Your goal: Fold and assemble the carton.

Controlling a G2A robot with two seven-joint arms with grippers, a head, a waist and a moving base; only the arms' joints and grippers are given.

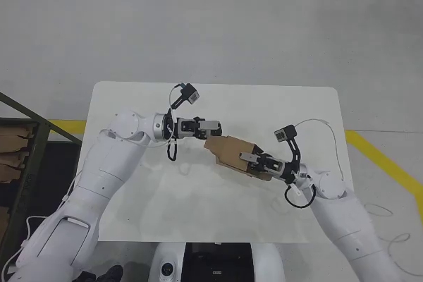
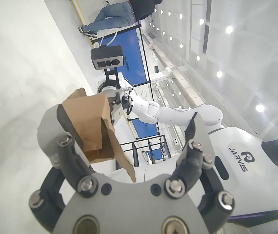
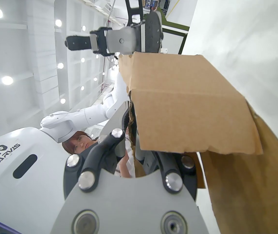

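Observation:
A brown, partly folded carton (image 1: pixel 233 149) hangs between both arms over the middle of the white table (image 1: pixel 282 106). My right gripper (image 1: pixel 256 162) is shut on the carton's right end; in its own view a carton (image 3: pixel 185 98) wall runs between the fingers, and one finger is partly hidden behind it. My left gripper (image 1: pixel 215 127) stands open at the carton's left end. In the left wrist view one finger pad (image 2: pixel 64 120) lies against the carton (image 2: pixel 90 115) and the other finger (image 2: pixel 195 132) stands far off. The right wrist view shows the left gripper (image 3: pixel 112 40) beyond the box.
Beside the table's left edge, a dark rack (image 1: pixel 7 155) holds flat cardboard sheets. Yellow floor lines (image 1: pixel 381 158) run past both sides of the table. Bare table surface lies in front of and behind the carton.

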